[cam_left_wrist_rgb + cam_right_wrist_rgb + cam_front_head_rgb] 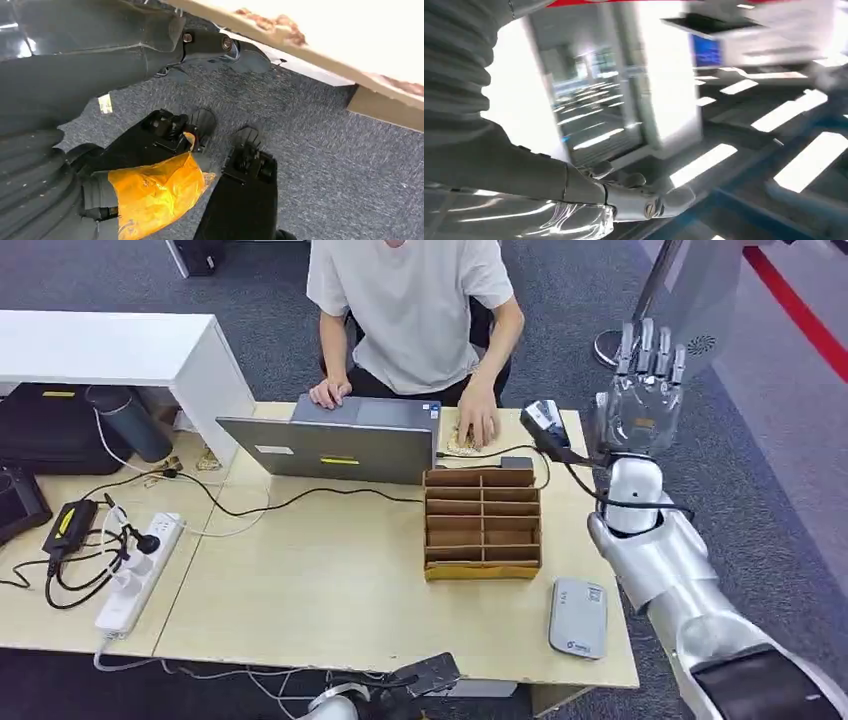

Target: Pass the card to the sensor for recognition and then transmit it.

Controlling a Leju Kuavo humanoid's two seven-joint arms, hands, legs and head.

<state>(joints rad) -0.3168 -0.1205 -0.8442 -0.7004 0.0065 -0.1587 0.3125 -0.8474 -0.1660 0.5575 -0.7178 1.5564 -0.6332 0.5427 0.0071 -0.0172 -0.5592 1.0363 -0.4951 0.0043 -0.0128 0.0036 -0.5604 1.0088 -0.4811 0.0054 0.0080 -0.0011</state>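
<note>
My right hand (pixel 648 390) is raised off the table's far right corner, fingers straight and pointing up, with nothing visible in it. In the right wrist view its thumb (pixel 644 200) and pale palm stand against a blurred ceiling, and I see no card there. A black scanner (pixel 545 422) on a cable sits at the far right of the table, just left of that hand. A grey flat reader (pixel 578 617) lies near the front right corner. My left hand hangs below the table; its ribbed cover (pixel 35 190) shows, its fingers are partly visible.
A cardboard sorter with several compartments (pixel 482 523) stands mid-table. Behind it a person (pixel 410 300) sits at a grey laptop (pixel 335 445). Cables and a white power strip (pixel 140 570) lie on the wooden table (pixel 330 590) at the left. A white cabinet (pixel 120 350) stands far left.
</note>
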